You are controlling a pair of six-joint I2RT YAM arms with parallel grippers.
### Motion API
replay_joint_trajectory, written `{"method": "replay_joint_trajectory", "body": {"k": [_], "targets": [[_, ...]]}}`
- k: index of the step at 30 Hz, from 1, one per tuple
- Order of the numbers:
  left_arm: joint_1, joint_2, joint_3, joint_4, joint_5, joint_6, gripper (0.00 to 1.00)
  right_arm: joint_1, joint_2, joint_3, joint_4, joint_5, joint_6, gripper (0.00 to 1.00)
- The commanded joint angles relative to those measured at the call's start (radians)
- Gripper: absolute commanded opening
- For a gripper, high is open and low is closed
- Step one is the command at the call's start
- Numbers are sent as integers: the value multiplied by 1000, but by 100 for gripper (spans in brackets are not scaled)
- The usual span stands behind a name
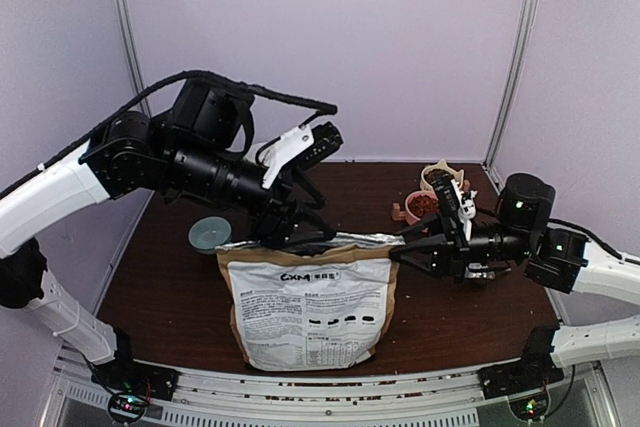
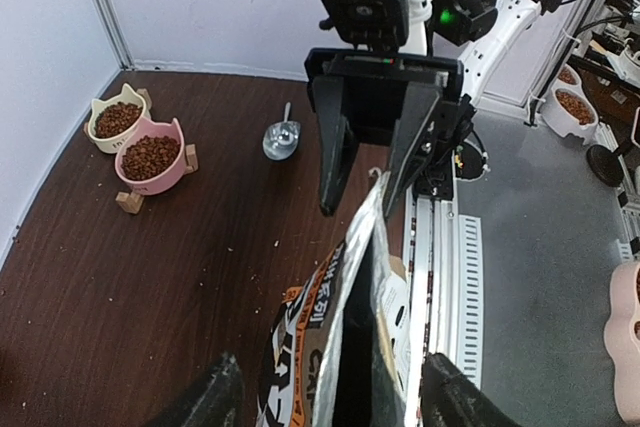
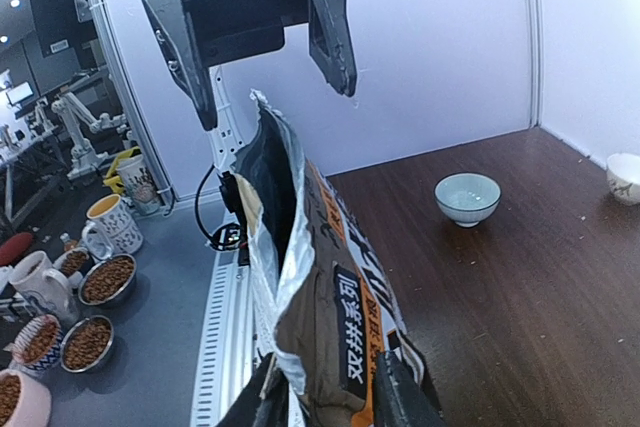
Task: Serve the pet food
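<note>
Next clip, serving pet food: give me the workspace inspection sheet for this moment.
Surface: dark wood table, stray crumbs.
Job's things: kraft bag upright, top open; kibble in pink bowl and cream bowl.
Clutter: metal scoop; empty pale bowl.
Tools: left tool open, straddling one end of the bag's top; right tool astride the other end, grip unclear.
Cables: black cable loops above left arm, clear of the bag.
Surroundings: pale walls; spare bowls and mugs beside the table.

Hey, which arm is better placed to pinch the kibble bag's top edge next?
Probably the right: the right gripper closely brackets the CXM bag at its top corner, while the left gripper hangs partly open at rim level.
</note>
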Motion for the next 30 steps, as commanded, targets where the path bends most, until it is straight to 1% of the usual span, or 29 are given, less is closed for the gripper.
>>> {"method": "replay_joint_trajectory", "body": {"k": [1,9,15,22,28,30], "targets": [[-19,47,67,-16,-11,6,62,13,18,27,33,6,-20,26],[-46,125,132,-87,-37,18,62,17,17,36,50,3,-9,15],[-73,177,197,-150,-42,30,62,17,-7,39,57,12,-3,0],[-84,213,227,-204,-93,31,62,18,-34,25,66,23,3,0],[-86,234,235,-207,-96,22,51,17,-35,13,92,13,25,0],[-86,240,237,-207,-90,22,40,18,-34,12,97,11,29,0]]}}
